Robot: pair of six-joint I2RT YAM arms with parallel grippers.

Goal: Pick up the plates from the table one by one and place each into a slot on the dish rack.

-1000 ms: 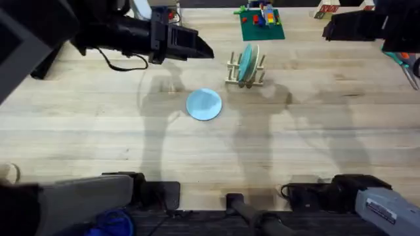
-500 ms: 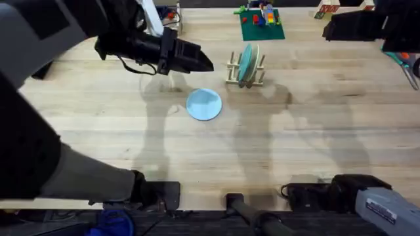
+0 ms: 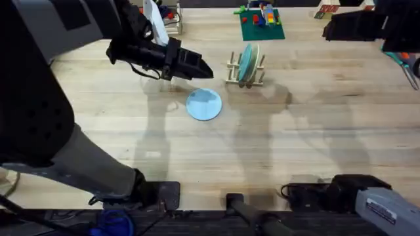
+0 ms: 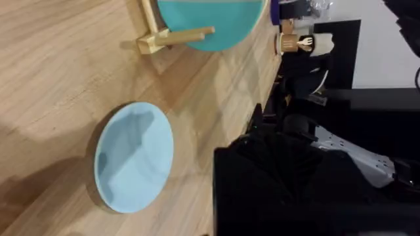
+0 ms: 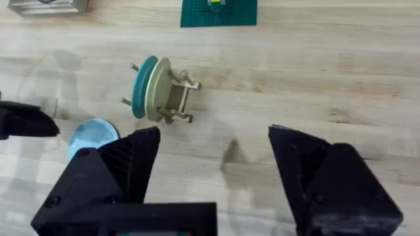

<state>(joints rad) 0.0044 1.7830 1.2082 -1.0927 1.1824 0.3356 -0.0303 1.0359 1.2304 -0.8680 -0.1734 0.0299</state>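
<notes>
On the desk [image 3: 315,131], near centre, the pale blue plate [image 3: 204,104] is lying flat, just short of the dish rack [image 3: 245,73], which is already carrying a teal plate [image 3: 246,61] and a cream plate [image 5: 159,88] upright in its slots. Left gripper [image 3: 197,64] is hovering just beyond the blue plate; whether its fingers are released or clenched, cannot tell. Right gripper [image 5: 213,160] is hanging well back, fingers spread wide, grasping nothing. Risk, as I judge it: a flat plate offers little edge, so the fingers may skid it toward the rack.
</notes>
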